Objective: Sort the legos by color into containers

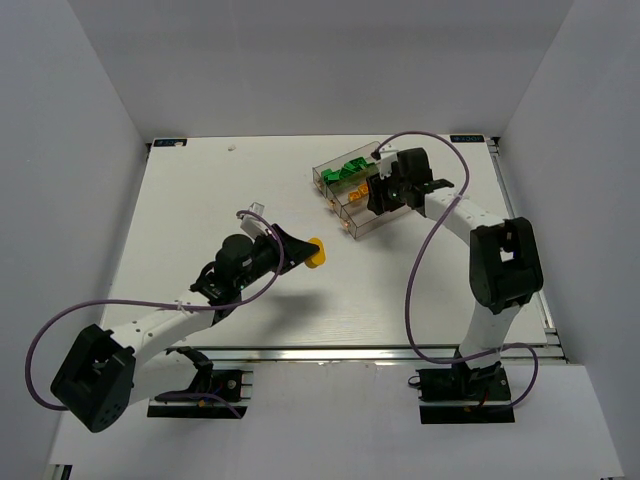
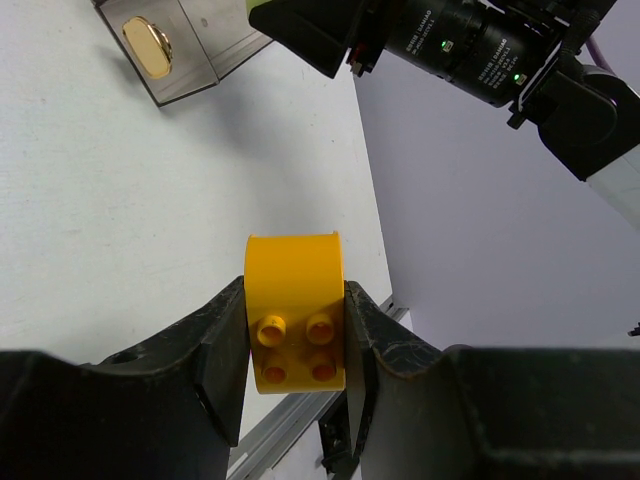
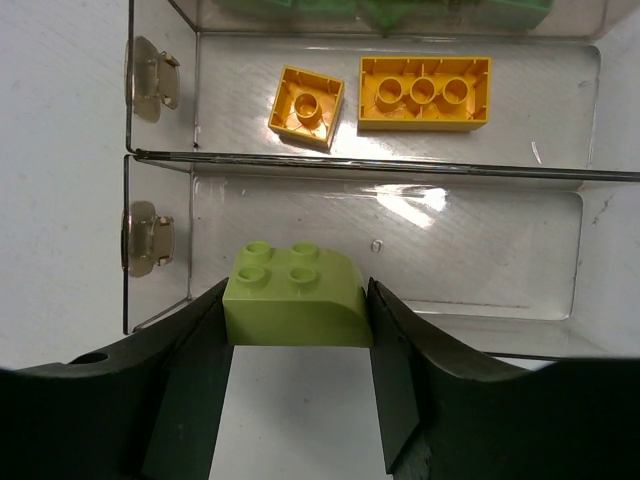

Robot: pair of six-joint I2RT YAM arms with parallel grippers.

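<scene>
My left gripper (image 1: 305, 252) is shut on a yellow brick (image 1: 316, 254) and holds it above the table's middle, left of the clear three-trough tray (image 1: 328, 171). The left wrist view shows the yellow brick (image 2: 295, 320) studs toward the camera between the fingers (image 2: 215, 360). My right gripper (image 3: 297, 335) is shut on a pale yellow-green brick (image 3: 298, 293) over the near edge of the empty nearest trough (image 3: 450, 250). The middle trough holds two orange bricks (image 3: 307, 105) (image 3: 424, 92). Dark green bricks (image 1: 350, 168) lie in the far trough.
The tray's end wall carries metal latches (image 3: 145, 238). A tray corner with one latch (image 2: 147, 45) shows in the left wrist view, under the right arm (image 2: 470, 60). White walls enclose the table (image 1: 200, 300) on three sides.
</scene>
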